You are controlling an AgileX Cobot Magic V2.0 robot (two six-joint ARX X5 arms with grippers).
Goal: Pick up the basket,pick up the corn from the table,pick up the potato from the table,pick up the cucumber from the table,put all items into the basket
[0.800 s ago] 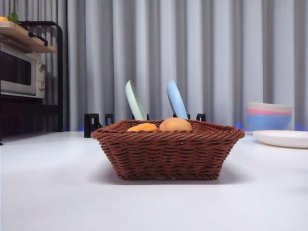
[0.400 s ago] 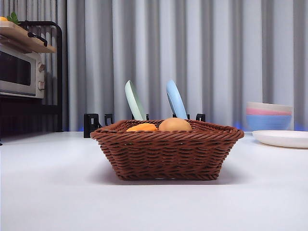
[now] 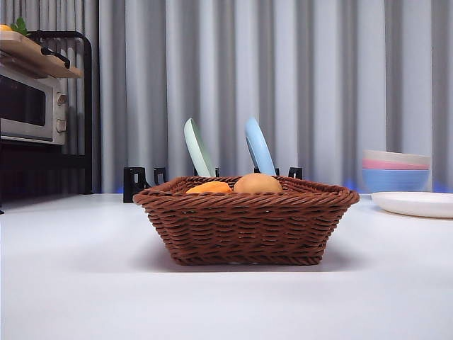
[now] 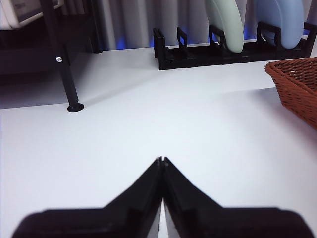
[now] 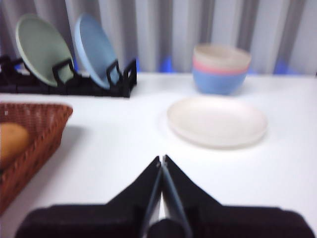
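Left wrist view: the left gripper [image 4: 161,161] hovers over the bare white table [image 4: 148,124], its two black jaws pressed together at the tips and holding nothing. Off to one side of it a corner of the basket [image 4: 297,84] stands on the table, well apart from the jaws; beyond it a black plate rack [image 4: 208,52] holds a green plate [image 4: 225,22] and a blue plate [image 4: 277,17], and a black stand leg [image 4: 67,74] rises toward the far edge. In the right wrist view the right gripper [image 5: 162,159] is likewise closed tip to tip and empty above the table, with the basket just off to its side and the tan potato [image 5: 12,141] lying inside it. Farther out lie a white plate [image 5: 217,121] and a stack of bowls [image 5: 220,69]. From the front, the basket [image 3: 246,223] sits mid-table with the orange corn [image 3: 209,188] and the potato showing above its rim; the cucumber cannot be made out. A microwave [image 3: 32,106] stands at the far side; no writing is legible.
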